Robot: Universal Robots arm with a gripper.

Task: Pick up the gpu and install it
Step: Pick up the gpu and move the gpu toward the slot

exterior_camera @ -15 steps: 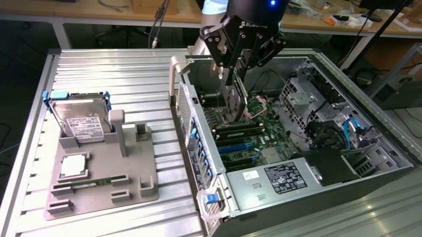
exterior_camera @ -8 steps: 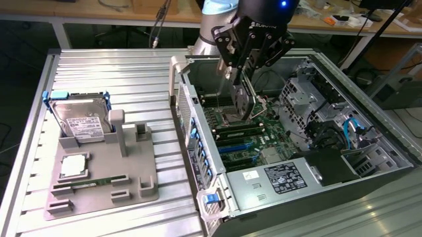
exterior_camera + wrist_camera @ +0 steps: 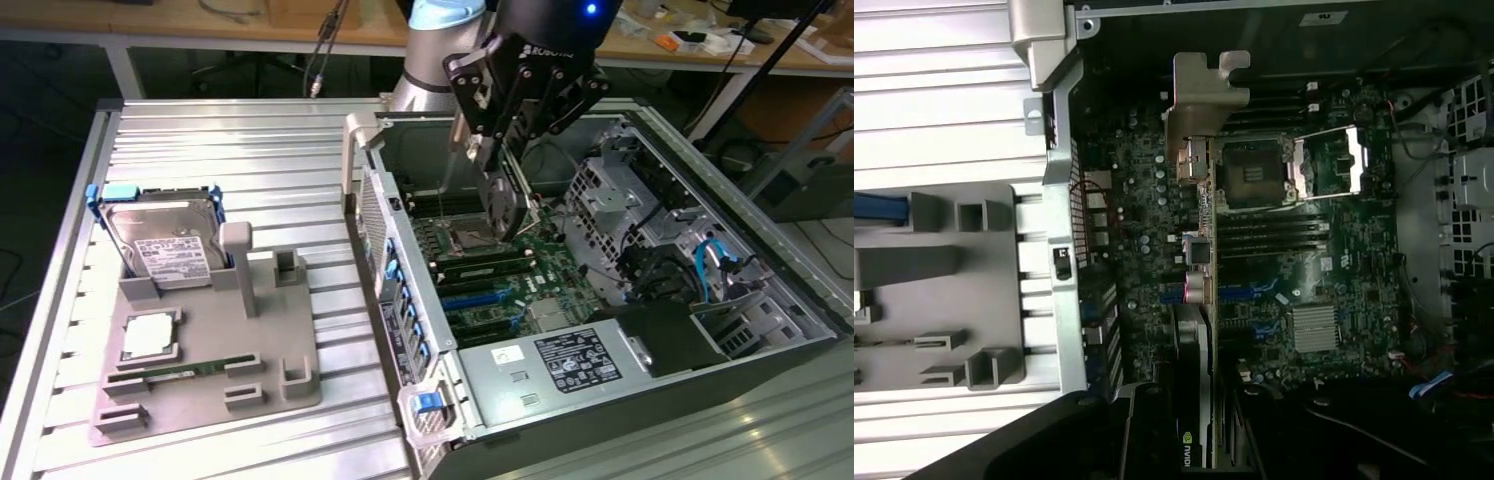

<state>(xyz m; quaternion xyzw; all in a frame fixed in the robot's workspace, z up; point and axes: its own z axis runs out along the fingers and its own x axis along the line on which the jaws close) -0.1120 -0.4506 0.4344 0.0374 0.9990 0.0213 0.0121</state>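
My gripper (image 3: pixel 505 150) is shut on the gpu (image 3: pixel 506 205), a thin dark card that hangs edge-down inside the open computer case (image 3: pixel 400 300). The card sits just above the motherboard (image 3: pixel 501 290), near the CPU socket (image 3: pixel 473 238). In the wrist view the gpu (image 3: pixel 1199 250) is seen edge-on, its silver bracket (image 3: pixel 1206 100) at the far end, over the motherboard (image 3: pixel 1144 200) beside the CPU socket (image 3: pixel 1254 170). Blue expansion slots (image 3: pixel 474 298) lie further along the board, clear of the card.
A grey parts holder (image 3: pixel 200 380) on the slatted table carries a hard drive (image 3: pixel 167 245) and a RAM stick (image 3: pixel 187 370). Inside the case are a power supply (image 3: pixel 574 360), drive cages (image 3: pixel 627 200) and loose cables (image 3: pixel 714 260).
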